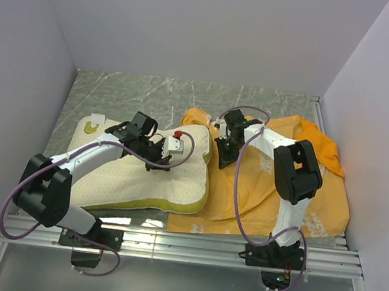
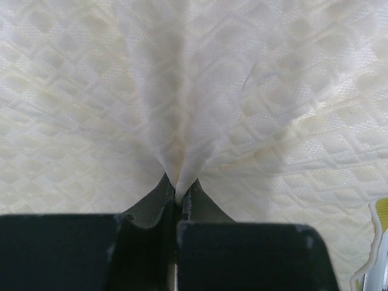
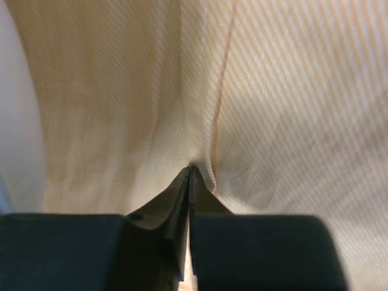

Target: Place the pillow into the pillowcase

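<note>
two claws, both pinched tight on cloth. my left claw is clamped on a raised fold of the pillow, which is cream-white, quilted in small dimpled diamonds, with a yellowish edge along its near side. it lies on the left of the tabletop, its right end against the pillowcase. my right claw grips a pleat of that orange cloth, which lies rumpled on the right.
</note>
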